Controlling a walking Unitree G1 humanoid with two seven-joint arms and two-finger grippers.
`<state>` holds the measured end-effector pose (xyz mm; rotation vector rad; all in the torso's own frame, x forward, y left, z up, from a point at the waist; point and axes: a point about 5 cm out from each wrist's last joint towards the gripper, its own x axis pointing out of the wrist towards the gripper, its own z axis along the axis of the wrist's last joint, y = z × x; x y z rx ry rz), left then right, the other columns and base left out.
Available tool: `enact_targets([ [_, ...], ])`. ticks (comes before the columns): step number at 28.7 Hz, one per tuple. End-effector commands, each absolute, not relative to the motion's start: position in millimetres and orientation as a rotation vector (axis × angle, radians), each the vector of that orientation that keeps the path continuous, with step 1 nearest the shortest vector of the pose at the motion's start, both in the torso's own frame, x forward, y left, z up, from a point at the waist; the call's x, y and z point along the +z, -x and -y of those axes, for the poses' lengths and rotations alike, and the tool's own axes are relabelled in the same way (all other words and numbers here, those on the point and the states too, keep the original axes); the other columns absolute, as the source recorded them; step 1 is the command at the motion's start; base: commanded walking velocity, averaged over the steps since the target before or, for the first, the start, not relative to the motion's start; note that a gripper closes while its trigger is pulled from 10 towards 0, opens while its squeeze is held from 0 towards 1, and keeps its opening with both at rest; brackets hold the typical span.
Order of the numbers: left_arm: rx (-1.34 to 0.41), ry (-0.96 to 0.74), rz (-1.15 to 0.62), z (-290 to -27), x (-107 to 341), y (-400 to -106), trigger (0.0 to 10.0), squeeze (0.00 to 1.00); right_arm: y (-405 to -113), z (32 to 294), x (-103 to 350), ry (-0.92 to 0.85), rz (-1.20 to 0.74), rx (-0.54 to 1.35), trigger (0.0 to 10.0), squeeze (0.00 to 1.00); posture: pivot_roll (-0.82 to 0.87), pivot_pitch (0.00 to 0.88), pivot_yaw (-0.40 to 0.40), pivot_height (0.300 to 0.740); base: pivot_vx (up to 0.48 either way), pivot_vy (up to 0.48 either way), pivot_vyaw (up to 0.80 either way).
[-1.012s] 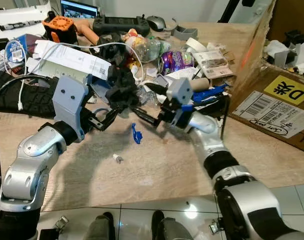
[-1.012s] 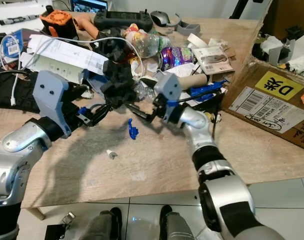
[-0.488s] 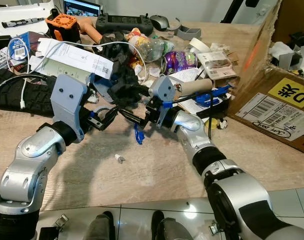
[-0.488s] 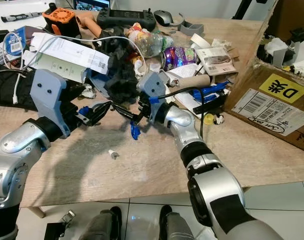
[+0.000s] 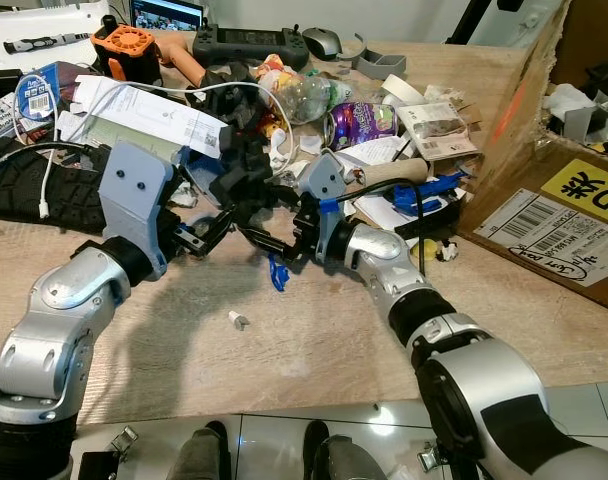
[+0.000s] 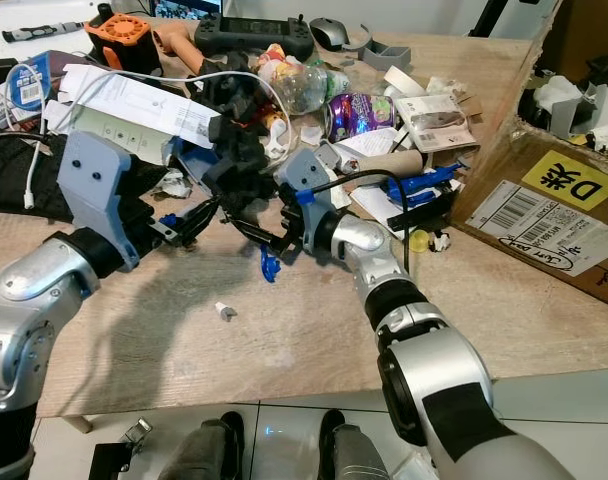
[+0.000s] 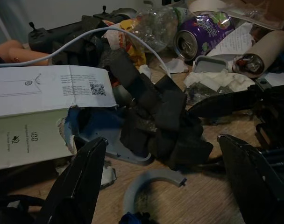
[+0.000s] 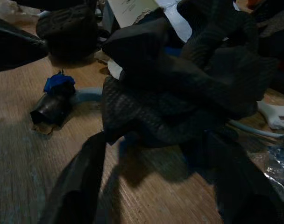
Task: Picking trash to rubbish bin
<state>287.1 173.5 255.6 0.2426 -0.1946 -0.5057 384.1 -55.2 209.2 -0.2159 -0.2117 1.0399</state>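
1. Nearest on the table: a small white scrap at about 7 o'clock from the grippers, and a blue clip just below the right gripper's tips. Both left lying, not yet picked.
2. Left gripper low over the wood, fingers apart, empty, aimed at the black wad from its 8 o'clock.
3. Right gripper reaching in from 4 o'clock, fingers spread, tips at the foot of the wad; in the right wrist view the wad sits between the open fingers, not clamped.
4. Judged stage: closing in on the first piece, grasp not made.
5. Beyond, at 12 to 2 o'clock: the heap untouched, with a purple can, clear bottle, cardboard tube, papers and a white cable.
6. At 3 o'clock, an open carton; no bin identifiable.
7. Nearly all of the job left: grasp, carry, drop, repeat.
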Motion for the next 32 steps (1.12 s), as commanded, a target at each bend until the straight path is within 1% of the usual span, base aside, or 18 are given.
enact_targets([
  [1, -0.505, -0.256, 0.191, -176, 255, -287, 10.0, 0.0, -382, 56, 193, 0.209, 0.128, 1.062, 0.0, 0.0, 0.22, 0.342, -0.076, 0.74, 0.0, 0.0, 0.0],
  [16, -0.49, -0.259, 0.221, -176, 258, -298, 10.0, 0.0, -385, 70, 202, 0.177, 0.156, 1.05, 0.0, 0.0, 0.2, 0.295, -0.081, 0.74, 0.0, 0.0, 0.0],
  [20, -0.473, -0.257, 0.244, -178, 260, -301, 10.0, 0.0, -386, 72, 215, 0.176, 0.227, 1.065, 0.0, 0.0, 0.18, 0.266, -0.092, 0.74, 0.0, 0.0, 0.0],
  [26, -0.463, -0.265, 0.256, -179, 260, -306, 10.0, 0.0, -386, 74, 231, 0.185, 0.305, 1.078, 0.0, 0.0, 0.16, 0.249, -0.099, 0.74, 0.0, 0.0, 0.0],
  [28, -0.452, -0.293, 0.259, -179, 260, -310, 10.0, 0.0, -385, 74, 254, 0.173, 0.426, 1.076, 0.0, 0.0, 0.15, 0.232, -0.099, 0.74, 0.0, 0.0, 0.0],
  [29, -0.449, -0.311, 0.254, -179, 259, -312, 10.0, 0.0, -384, 74, 264, 0.159, 0.481, 1.074, 0.5, 0.0, 0.15, 0.232, -0.099, 0.74, 0.0, 0.0, 0.0],
  [30, -0.441, -0.328, 0.229, -178, 256, -316, 10.0, 0.0, -382, 73, 278, 0.123, 0.555, 1.076, 10.0, 0.0, 0.14, 0.224, -0.095, 0.74, 0.0, 0.0, 0.0],
  [32, -0.431, -0.328, 0.214, -177, 253, -319, 10.0, 0.0, -381, 72, 284, 0.115, 0.583, 1.083, 10.0, 0.0, 0.13, 0.221, -0.094, 0.74, 0.0, 0.0, 0.0],
])
